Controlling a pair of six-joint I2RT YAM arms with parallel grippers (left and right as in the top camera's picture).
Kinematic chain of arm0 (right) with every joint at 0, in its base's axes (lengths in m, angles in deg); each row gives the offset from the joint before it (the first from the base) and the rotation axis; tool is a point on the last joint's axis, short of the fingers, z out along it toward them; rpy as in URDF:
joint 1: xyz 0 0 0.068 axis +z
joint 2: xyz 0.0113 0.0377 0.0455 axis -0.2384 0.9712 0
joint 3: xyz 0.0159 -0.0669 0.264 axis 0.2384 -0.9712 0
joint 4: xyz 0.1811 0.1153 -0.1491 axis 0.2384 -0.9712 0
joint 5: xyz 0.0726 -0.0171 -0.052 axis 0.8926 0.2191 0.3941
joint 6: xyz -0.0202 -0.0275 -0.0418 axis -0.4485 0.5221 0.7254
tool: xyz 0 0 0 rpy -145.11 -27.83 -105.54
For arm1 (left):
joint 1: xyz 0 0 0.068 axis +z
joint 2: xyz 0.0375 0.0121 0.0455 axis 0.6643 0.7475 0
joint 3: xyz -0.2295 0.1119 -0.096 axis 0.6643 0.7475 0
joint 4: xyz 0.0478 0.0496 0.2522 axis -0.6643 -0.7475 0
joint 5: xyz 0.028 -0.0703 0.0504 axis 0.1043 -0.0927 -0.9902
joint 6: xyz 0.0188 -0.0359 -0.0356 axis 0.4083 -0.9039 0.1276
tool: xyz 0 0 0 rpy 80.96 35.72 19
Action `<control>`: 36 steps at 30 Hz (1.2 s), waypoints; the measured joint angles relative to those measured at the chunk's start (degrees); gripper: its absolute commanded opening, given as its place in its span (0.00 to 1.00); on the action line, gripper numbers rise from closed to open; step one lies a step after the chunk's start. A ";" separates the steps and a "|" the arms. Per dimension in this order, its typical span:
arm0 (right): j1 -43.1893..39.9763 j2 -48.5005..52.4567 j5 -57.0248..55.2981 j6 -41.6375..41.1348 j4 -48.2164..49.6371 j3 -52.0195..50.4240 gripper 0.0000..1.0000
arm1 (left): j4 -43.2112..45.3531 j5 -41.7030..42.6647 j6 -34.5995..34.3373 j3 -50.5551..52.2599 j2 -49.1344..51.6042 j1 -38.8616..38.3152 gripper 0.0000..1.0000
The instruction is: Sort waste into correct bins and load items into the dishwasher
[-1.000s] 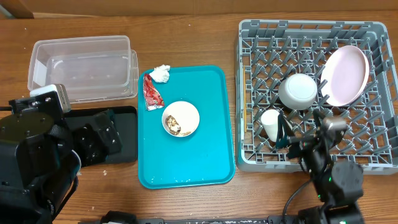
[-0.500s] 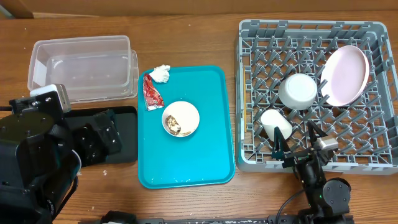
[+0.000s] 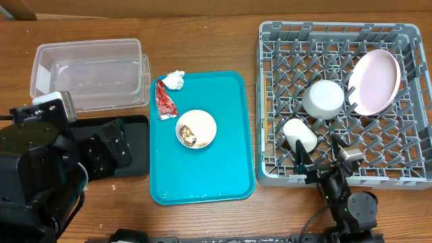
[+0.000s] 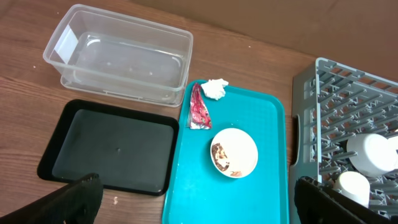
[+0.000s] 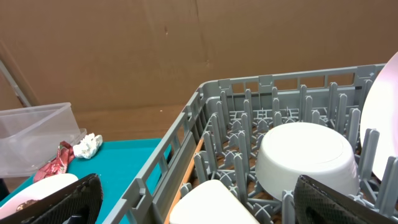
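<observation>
A small bowl point(image 3: 196, 128) with brown scraps sits on the teal tray point(image 3: 216, 175), also seen in the left wrist view as the small bowl point(image 4: 234, 152). A red wrapper point(image 3: 165, 100) and a white tissue point(image 3: 175, 79) lie at the tray's far left corner. In the grey dish rack point(image 3: 270, 101) a pink plate point(image 3: 374, 81) stands on edge, a white bowl point(image 3: 324, 98) sits upside down and a white cup point(image 3: 299, 135) lies tilted. My right gripper point(image 3: 322, 160) is open at the rack's front edge, just short of the cup point(image 5: 214, 202). My left gripper point(image 3: 108, 147) hangs open over the black tray point(image 4: 112, 146).
A clear tub point(image 3: 88, 71) stands behind the black tray, at the far left. A small white speck point(image 3: 113, 187) lies on the wood in front of the black tray. Brown cardboard point(image 5: 155, 50) backs the table.
My right gripper has lowered beside the cup at the rack's front edge. The cup, upright before, now lies tilted. The left arm has not moved.
</observation>
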 measured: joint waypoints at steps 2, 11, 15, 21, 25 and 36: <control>0.00 0.00 0.00 -0.02 0.00 0.00 1.00 | 0.00 0.00 0.00 0.00 0.00 0.00 1.00; 0.00 0.00 0.00 0.00 -0.02 0.00 1.00 | -0.09 1.25 -0.31 0.00 0.00 0.00 1.00; 0.00 0.00 -0.02 0.02 -0.02 0.00 1.00 | 3.10 6.64 -1.44 0.00 0.02 0.00 1.00; 0.00 0.00 0.00 0.00 0.00 0.00 1.00 | 4.02 15.06 -1.27 3.54 3.85 -1.97 1.00; 0.00 0.00 0.00 -0.02 0.00 0.00 1.00 | 4.37 13.27 -1.38 11.43 12.02 -6.27 0.87; 0.00 0.00 0.00 0.00 -0.02 0.00 1.00 | 19.02 6.27 0.66 24.28 35.32 -20.48 0.87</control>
